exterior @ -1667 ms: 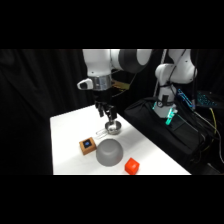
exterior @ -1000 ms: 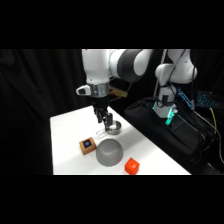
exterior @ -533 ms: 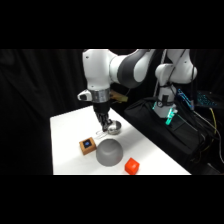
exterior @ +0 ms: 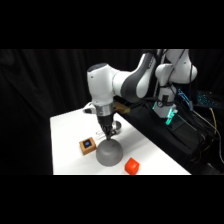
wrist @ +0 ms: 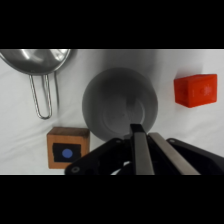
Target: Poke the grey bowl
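Note:
The grey bowl (exterior: 110, 153) sits dome-up near the table's front edge, smooth and matte. In the wrist view the grey bowl (wrist: 119, 101) fills the middle, directly under the fingers. My gripper (exterior: 107, 135) hangs straight above the bowl's top, its tips at or just over the dome; I cannot tell whether they touch. From the wrist, the gripper (wrist: 146, 134) shows both fingers pressed together, shut on nothing.
A wooden block with a blue dot (exterior: 88, 145) (wrist: 68, 147) lies left of the bowl. A red block (exterior: 131, 166) (wrist: 195, 90) lies to its right. A shiny metal cup with a handle (wrist: 39, 61) stands behind the bowl. Black equipment (exterior: 175, 135) lines the table's right side.
The arm has swung forward and down from above the metal cup until the gripper stands over the bowl's top. The objects on the table have not moved.

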